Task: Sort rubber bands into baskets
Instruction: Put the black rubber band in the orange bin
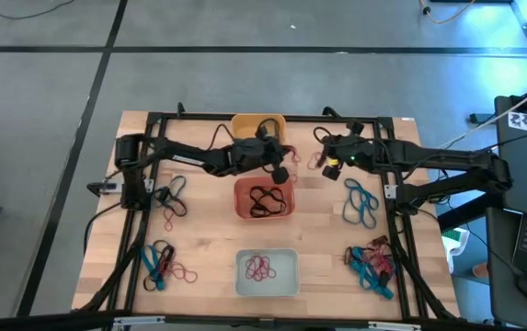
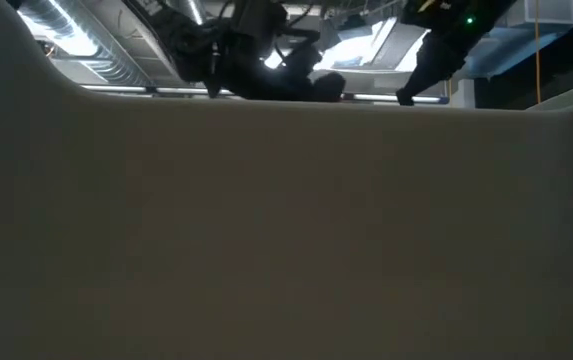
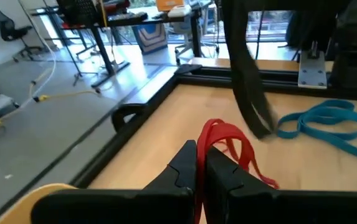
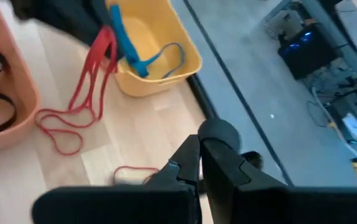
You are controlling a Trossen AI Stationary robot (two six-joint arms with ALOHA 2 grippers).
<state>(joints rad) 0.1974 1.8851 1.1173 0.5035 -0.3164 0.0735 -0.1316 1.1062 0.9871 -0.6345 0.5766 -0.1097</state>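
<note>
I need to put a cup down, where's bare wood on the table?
Bare wood lies between the red-orange basket and the left blue bands, and between the whitish basket and the tangled pile. It is crowded near the yellow basket, around both grippers.

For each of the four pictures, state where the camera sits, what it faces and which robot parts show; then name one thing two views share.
High: overhead, straight down; table, both arms.
Low: table height; a pale wall fills it, arms above.
Left wrist: left gripper shut on red rubber bands; teal bands beyond.
Right wrist: right gripper shut, empty; yellow basket, red-orange basket.
Shared: the red rubber bands and yellow basket, also seen from overhead.
</note>
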